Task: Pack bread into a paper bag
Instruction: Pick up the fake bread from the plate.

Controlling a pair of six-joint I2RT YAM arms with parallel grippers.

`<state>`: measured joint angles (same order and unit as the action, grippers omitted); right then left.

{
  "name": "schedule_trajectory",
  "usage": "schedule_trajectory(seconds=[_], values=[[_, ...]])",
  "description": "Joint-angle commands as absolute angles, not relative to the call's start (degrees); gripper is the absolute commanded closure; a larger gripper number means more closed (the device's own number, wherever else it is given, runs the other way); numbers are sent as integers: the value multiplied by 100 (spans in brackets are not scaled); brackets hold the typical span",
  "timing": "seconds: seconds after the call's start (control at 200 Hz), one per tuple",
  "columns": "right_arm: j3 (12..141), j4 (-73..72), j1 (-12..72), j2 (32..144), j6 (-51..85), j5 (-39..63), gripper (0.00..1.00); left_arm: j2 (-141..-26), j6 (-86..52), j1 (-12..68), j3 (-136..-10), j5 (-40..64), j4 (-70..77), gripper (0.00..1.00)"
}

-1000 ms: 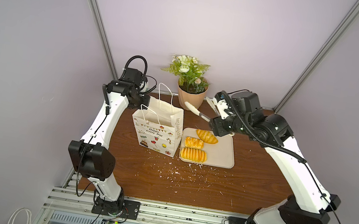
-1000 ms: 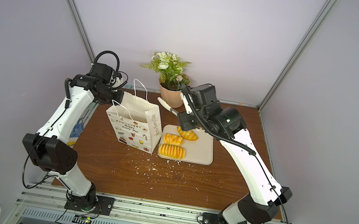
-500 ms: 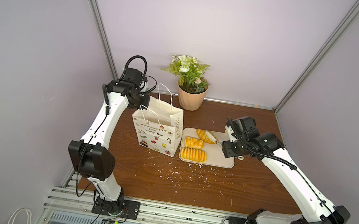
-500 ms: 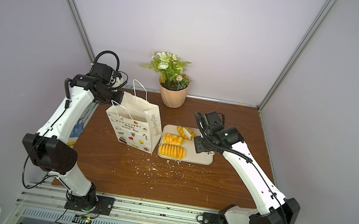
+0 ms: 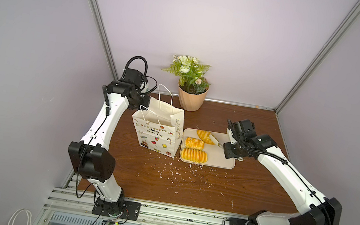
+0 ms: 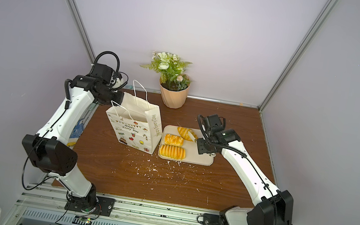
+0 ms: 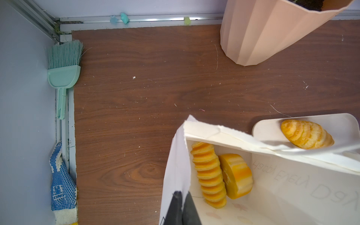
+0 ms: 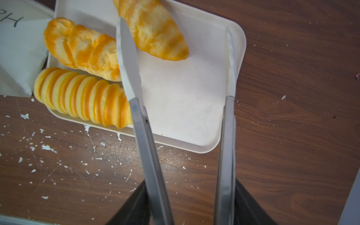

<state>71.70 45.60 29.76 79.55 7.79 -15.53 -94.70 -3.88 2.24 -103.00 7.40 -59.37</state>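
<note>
- The brown tabletop (image 5: 210, 191) fills the lower middle of both top views. Its left strip is covered by the left arm.
- The paper bag (image 5: 158, 136) stands upright, left of centre, with its mouth open. Its lower right corner is just beside the tray. Its bottom cannot be seen in the top views, and the left wrist view cuts off its far side.
- The flowerpot (image 5: 191, 99) stands above the bag in the frame, against the back wall.
- The tray (image 5: 221, 162) lies at centre, its right edge partly under the right wrist.
- The tongs (image 8: 148, 146) have their blades apart over the tray. One blade lies across the croissant, the other well clear of it.
- The right hand (image 8: 190, 182) is closed around the tongs' two arms. Its fingers are cut off at the frame edge.
- The left hand (image 7: 182, 194) is pinched together on the bag's rim. In the top views it is mostly hidden behind that rim.
- On the tray:
  - A ridged loaf (image 5: 193, 155) is lowest in the frame.
  - The braided bun (image 5: 194, 143) is above it.
  - The croissant (image 5: 203, 135) is topmost.
- Inside the bag:
  - A second ridged loaf (image 7: 209, 175) touches a thick piece of bread.
  - The thick piece lies on its side, with its flat face showing, but whether it has a hole cannot be made out.
- A brush (image 7: 63, 74) and a glove (image 7: 62, 185) lie off the tabletop's edge.
- White flecks (image 5: 179, 174) are scattered below the tray.
</note>
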Motion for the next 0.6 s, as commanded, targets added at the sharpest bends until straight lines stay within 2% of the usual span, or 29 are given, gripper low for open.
schedule_trajectory(seconds=[0.0,0.355,0.595], values=[[7436,4303,2962,8155,572,-1304,38,-9316,-402,176,-10259,684,-6056,93],[7907,4374,2964,8792,367,-1085,40,-9339,-387,145,-10286,703,-6064,92],[7658,4325,2962,8849,265,-1135,40,-9349,-394,132,-10269,696,-6064,92]])
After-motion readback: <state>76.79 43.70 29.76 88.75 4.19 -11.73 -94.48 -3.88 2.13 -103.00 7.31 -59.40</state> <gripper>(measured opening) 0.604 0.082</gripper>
